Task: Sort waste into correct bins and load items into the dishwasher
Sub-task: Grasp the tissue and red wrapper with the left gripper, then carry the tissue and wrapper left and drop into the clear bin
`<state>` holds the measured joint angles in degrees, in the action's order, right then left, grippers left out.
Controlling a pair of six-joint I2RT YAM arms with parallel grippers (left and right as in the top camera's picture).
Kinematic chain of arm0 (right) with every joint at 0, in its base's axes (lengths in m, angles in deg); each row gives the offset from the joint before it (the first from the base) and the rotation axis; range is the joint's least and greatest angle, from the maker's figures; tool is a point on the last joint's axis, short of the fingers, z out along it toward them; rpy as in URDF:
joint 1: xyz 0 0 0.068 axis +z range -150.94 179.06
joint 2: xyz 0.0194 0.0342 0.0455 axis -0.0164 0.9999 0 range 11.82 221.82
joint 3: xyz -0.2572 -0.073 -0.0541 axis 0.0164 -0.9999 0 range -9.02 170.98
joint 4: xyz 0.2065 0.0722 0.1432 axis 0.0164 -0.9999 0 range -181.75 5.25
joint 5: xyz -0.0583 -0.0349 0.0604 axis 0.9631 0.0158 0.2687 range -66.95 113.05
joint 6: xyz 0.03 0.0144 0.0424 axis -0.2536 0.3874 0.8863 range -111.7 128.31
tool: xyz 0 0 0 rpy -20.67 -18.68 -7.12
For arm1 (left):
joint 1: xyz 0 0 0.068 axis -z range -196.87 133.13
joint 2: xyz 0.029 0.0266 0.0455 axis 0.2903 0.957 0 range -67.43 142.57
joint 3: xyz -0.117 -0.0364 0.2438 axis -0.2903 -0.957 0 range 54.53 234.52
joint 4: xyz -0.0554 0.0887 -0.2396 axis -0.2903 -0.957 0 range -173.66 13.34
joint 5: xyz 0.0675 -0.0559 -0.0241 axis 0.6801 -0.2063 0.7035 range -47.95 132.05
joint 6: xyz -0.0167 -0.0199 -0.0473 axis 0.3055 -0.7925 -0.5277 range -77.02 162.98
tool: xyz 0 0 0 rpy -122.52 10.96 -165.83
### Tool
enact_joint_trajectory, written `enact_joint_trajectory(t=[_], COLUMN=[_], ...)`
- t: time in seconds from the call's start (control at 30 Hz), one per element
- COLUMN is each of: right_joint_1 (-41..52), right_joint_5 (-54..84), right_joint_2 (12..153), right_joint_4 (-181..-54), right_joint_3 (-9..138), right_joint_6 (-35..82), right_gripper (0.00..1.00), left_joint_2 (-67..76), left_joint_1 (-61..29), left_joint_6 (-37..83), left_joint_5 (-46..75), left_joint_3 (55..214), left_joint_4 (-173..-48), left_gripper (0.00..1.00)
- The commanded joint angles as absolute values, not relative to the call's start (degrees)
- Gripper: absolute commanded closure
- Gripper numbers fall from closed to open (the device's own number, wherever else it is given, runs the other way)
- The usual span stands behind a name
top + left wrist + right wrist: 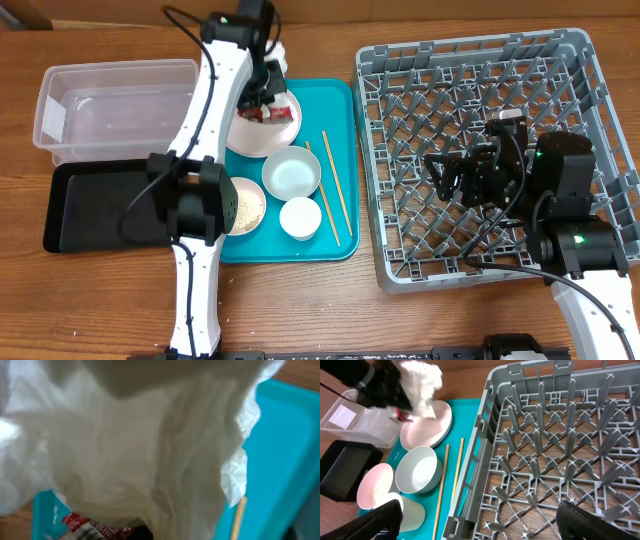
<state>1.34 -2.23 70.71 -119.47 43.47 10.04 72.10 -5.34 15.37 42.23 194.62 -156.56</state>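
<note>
My left gripper (262,85) is shut on the crumpled white napkin (422,380), held just above the pale plate (268,130). The napkin fills the left wrist view (150,445), hiding the fingers. The red wrapper (262,115) is held in the same grip and shows under the napkin (82,525). A grey bowl (291,172), a white cup (299,218), a pinkish bowl with rice grains (245,205) and two chopsticks (335,190) lie on the teal tray (335,100). My right gripper (480,525) is open and empty over the grey dish rack (480,80).
The clear tub (110,105) stands at the far left with the black tray (95,205) in front of it. The left arm reaches across the teal tray's left side. The dish rack holds no dishes and its left wall adjoins the teal tray.
</note>
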Motion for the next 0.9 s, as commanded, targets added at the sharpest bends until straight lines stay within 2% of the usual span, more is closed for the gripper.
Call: enact_joint_trajectory(t=[0.0,0.3,0.6,0.73,0.87], right_joint_1=[1.63,1.63,1.63,1.63,1.63], right_joint_5=[-2.55,-2.58,-2.55,-2.55,-2.55], right_joint_2=[70.73,70.73,70.73,70.73,70.73], right_joint_4=[-119.47,-119.67,-120.01,-119.99,-119.99], right_joint_3=[45.04,45.04,45.04,45.04,45.04], right_joint_6=[10.28,10.31,10.28,10.28,10.28], right_gripper=[0.0,0.0,0.0,0.0,0.0], left_joint_2=[69.34,68.97,66.42,66.42,66.44], left_joint_1=[-5.85,-9.41,-21.52,-27.16,-31.64], left_joint_6=[18.41,19.24,15.8,9.31,-2.69], left_joint_5=[40.7,41.42,41.21,44.46,47.7], left_joint_3=[202.92,214.73,215.4,213.37,210.16], left_joint_4=[-161.21,-173.47,-173.47,-173.47,-173.45], left_gripper=[0.96,0.96,0.96,0.96,0.96])
